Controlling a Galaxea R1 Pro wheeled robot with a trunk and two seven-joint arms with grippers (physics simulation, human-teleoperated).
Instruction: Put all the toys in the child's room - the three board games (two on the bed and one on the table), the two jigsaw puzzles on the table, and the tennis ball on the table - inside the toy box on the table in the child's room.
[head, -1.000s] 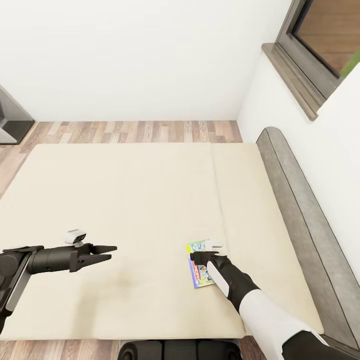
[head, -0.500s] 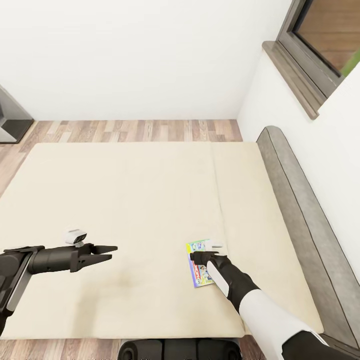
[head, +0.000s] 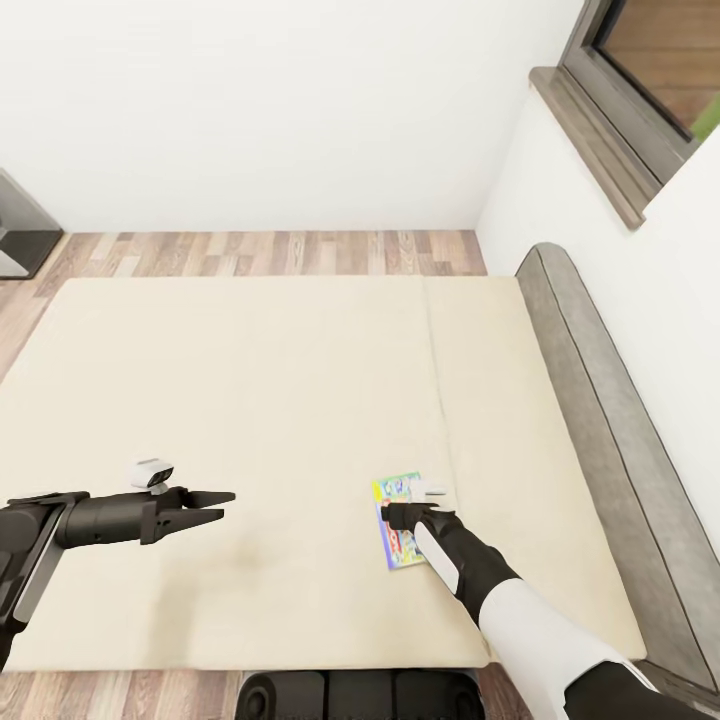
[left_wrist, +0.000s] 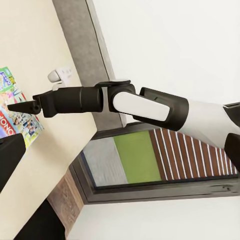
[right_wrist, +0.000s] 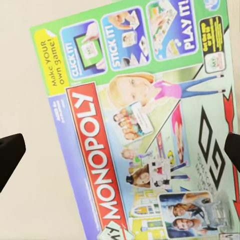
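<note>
I am looking down from the head camera over the bed, whose beige mattress is spreading across most of the view, with a faint seam running down its right part. The grey headboard is curving along the right edge, against a white wall. Above it a dark-framed window is sitting in that wall with a brown sill. Beyond the far edge of the mattress a strip of wood plank floor is running along the foot of another white wall, and a dark piece of furniture is showing at the far left.

The one toy I am seeing is a green-edged board game, lying flat on the mattress toward the near right, just left of the seam. In the right wrist view its lid is reading MONOPOLY in a red band, with busy print all over.

My right gripper is hovering directly over that box, the arm reaching in from the lower right. In the right wrist view the two dark fingertips are sitting wide apart at either side of the box, so the jaws are spread and are holding nothing.

My left gripper is hanging over bare mattress at the near left, well apart from the game, its fingers spread wide apart and empty.
</note>
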